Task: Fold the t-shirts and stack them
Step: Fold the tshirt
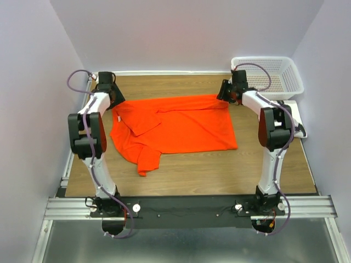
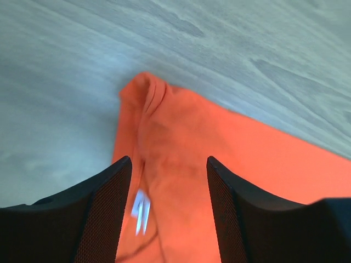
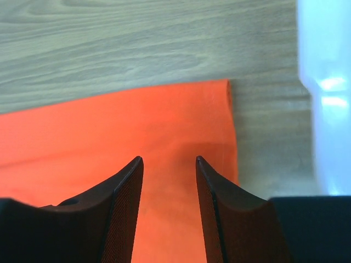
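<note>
- An orange-red t-shirt [image 1: 181,129] lies spread on the wooden tabletop [image 1: 219,170], between the two arms.
- The left tool [image 2: 169,164], jaws wide apart, sits over the shirt's far left corner.
- The right tool [image 3: 169,161], jaws parted more narrowly, sits over its far right corner, near a white basket [image 1: 274,74].

T-shirt [image 1: 181,129] on table [image 1: 219,170] — basket [image 1: 274,74] at far right corner

High rear overview of the table [image 1: 219,170]; both wrist views close above the same t-shirt [image 1: 181,129].
</note>
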`<action>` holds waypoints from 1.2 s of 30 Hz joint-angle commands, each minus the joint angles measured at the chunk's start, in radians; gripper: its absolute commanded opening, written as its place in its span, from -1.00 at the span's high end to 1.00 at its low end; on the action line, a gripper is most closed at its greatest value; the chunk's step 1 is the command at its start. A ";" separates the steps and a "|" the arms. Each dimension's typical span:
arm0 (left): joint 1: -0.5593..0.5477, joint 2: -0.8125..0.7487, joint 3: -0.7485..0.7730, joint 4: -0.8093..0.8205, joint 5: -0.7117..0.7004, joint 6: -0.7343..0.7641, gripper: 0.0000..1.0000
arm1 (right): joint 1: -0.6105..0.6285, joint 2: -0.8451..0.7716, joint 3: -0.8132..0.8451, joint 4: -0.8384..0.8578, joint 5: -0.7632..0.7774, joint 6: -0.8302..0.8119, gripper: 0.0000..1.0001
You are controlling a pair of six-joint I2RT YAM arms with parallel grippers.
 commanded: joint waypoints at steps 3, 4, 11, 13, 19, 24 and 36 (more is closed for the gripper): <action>-0.001 -0.322 -0.177 0.014 -0.032 -0.030 -0.32 | 0.021 -0.235 -0.128 -0.047 -0.086 -0.020 -0.02; -0.010 -0.394 -0.253 0.011 -0.037 -0.037 -0.32 | 0.033 -0.291 -0.154 -0.056 -0.083 -0.015 -0.02; -0.026 -0.718 -0.624 -0.041 -0.048 -0.076 -0.33 | 0.082 -0.505 -0.414 -0.116 -0.107 0.025 -0.02; -0.026 -0.776 -0.721 -0.058 -0.052 -0.083 -0.33 | 0.088 -0.585 -0.504 -0.142 -0.107 0.031 -0.02; -0.026 -0.841 -0.827 -0.109 -0.022 -0.119 -0.29 | 0.093 -0.746 -0.676 -0.168 -0.086 0.031 -0.02; -0.032 -0.795 -0.850 -0.112 -0.006 -0.122 -0.11 | 0.093 -0.784 -0.745 -0.171 -0.067 0.020 -0.02; -0.055 -0.651 -0.850 -0.101 -0.015 -0.099 -0.10 | 0.093 -0.792 -0.770 -0.170 -0.055 0.008 -0.03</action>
